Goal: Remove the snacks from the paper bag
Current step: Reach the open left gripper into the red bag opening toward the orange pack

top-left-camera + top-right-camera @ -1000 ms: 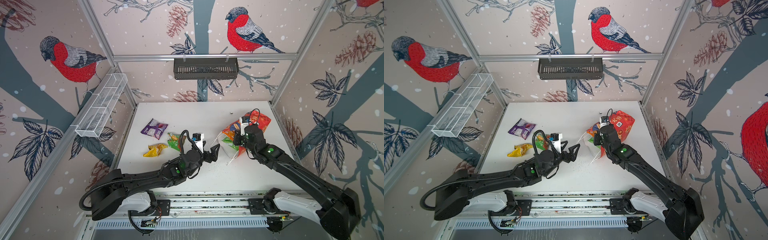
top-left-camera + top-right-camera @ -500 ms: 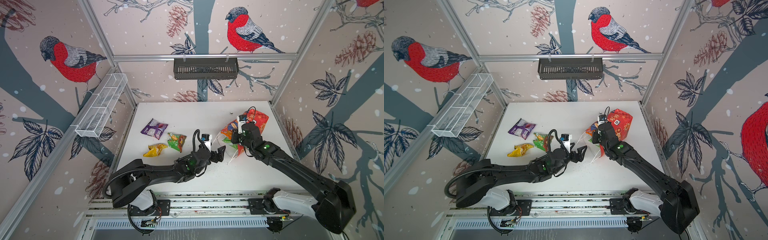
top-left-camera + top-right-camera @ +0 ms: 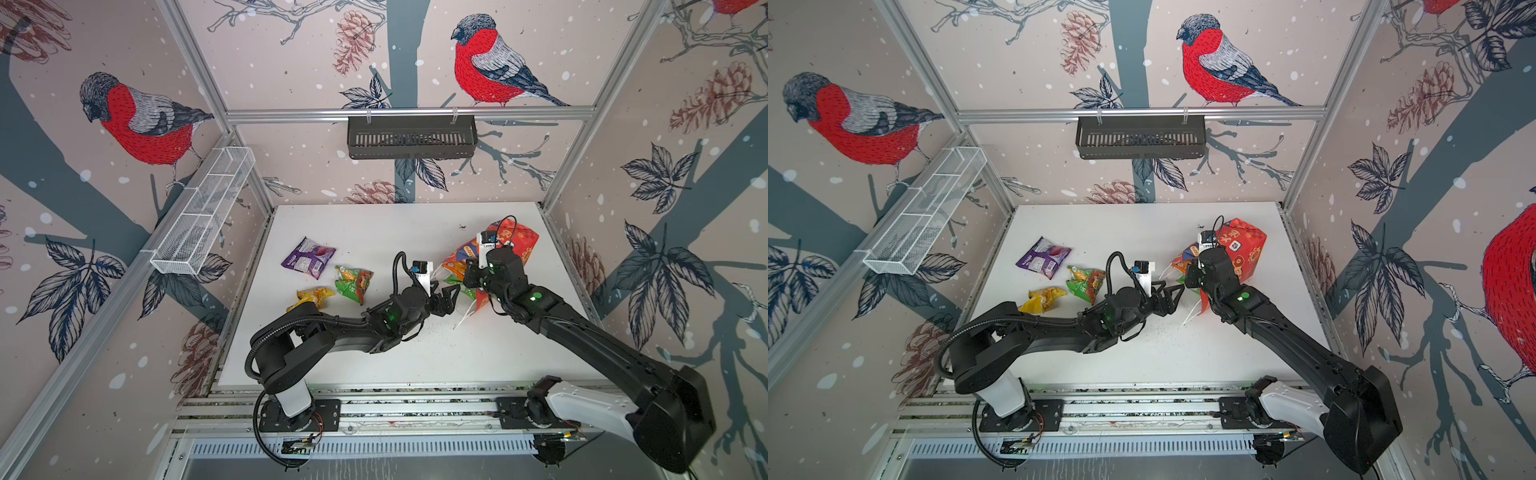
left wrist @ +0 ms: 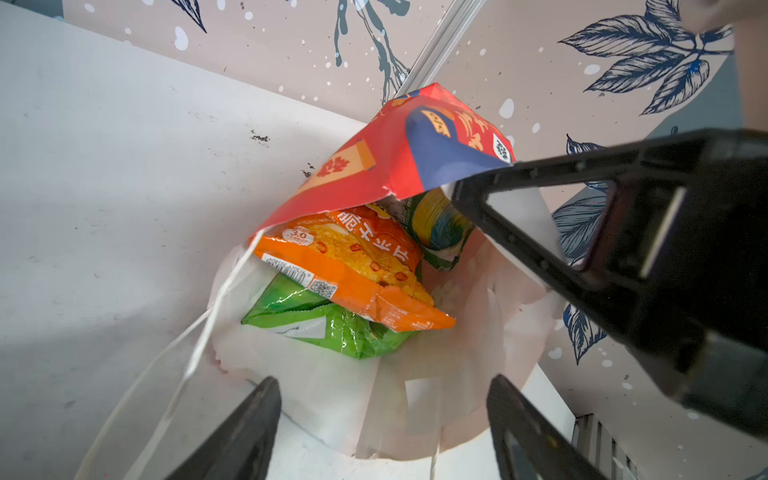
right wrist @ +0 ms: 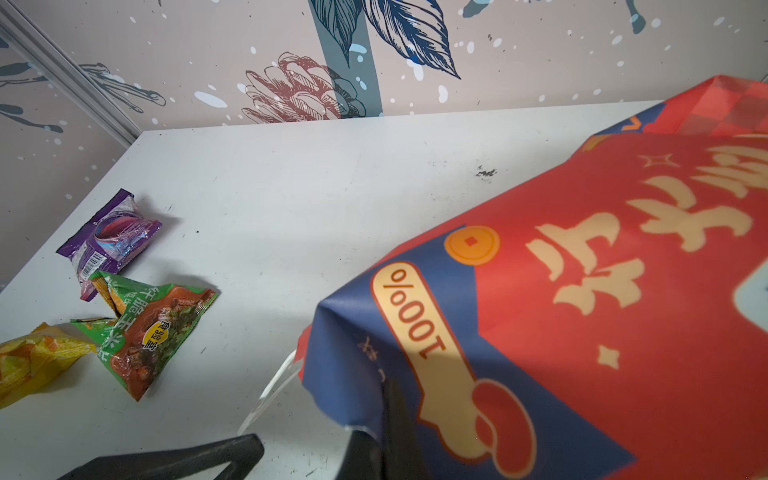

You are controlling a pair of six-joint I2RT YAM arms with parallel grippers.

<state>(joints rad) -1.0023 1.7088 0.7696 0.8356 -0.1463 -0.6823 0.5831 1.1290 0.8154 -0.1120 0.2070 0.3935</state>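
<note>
The extraction step is in hand. The bag (image 3: 519, 243) is lying on its side at the far right of the table (image 3: 374, 232), with its mouth facing left and near. The right gripper (image 3: 468, 276) is pinching the upper lip of the mouth, jaws pressed fully together on the paper, and is lifting that lip so the white interior is showing. The left gripper (image 3: 454, 297) is hovering just at the mouth, jaws spread wide with nothing between them. In the left wrist view, three packets are showing inside. An orange packet (image 4: 353, 266) is lying on a green packet (image 4: 324, 328), and a third packet (image 4: 436, 226), green and yellow, is sitting deeper, partly under the lip. Whether more are lying behind them cannot be told. Three packets are already lying on the left of the table, well apart from the bag: a purple packet (image 3: 308, 257) farthest, a green-red packet (image 3: 354, 283) beside it and a yellow packet (image 3: 313, 296) nearest. The next move is probably calling for the left gripper to advance into the mouth, straddle the orange packet's near edge and close on the foil. It should do so without catching the cord handle (image 4: 230, 291), while the right gripper is holding the lip up.
</note>
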